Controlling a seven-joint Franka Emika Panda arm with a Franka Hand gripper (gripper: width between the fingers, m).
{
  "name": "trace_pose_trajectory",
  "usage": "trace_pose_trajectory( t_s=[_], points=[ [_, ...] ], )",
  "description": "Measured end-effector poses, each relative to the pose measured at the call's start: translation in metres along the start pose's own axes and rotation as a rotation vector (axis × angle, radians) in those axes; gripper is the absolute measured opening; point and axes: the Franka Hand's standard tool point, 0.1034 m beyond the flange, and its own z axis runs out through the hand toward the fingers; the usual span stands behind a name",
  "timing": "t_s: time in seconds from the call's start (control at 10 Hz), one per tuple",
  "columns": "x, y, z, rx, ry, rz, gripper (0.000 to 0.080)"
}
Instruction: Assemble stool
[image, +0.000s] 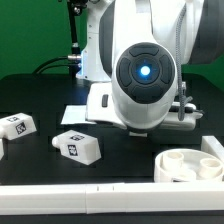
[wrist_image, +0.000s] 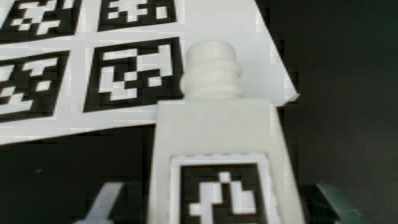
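Observation:
In the wrist view a white stool leg (wrist_image: 222, 140) with a tag on its face and a ribbed peg (wrist_image: 212, 70) at its end lies between my fingers. My gripper (wrist_image: 222, 205) is closed on the leg, with one finger (wrist_image: 111, 200) on each side of the leg. In the exterior view the arm hides the gripper and this leg. Two more tagged legs (image: 22, 126) (image: 78, 145) lie on the black table at the exterior view's left. The round seat (image: 190, 163) with sockets lies at the front right.
The marker board (wrist_image: 89, 60) lies under and beyond the leg's peg end; it also shows in the exterior view (image: 78, 113) behind the arm. A long white rail (image: 90, 192) runs along the table's front edge. The arm's body (image: 145, 70) fills the exterior view's middle.

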Motion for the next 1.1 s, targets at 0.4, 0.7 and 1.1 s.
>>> trace_pose_trajectory(
  t_s=[0.4, 0.7, 1.1],
  points=[
    [-0.022, -0.010, -0.074, 0.017, 0.211, -0.108, 0.0331],
    [-0.018, -0.014, -0.076, 0.021, 0.396, -0.112, 0.0331],
    [-0.025, -0.039, -0.142, 0.041, 0.703, -0.166, 0.0333]
  ],
)
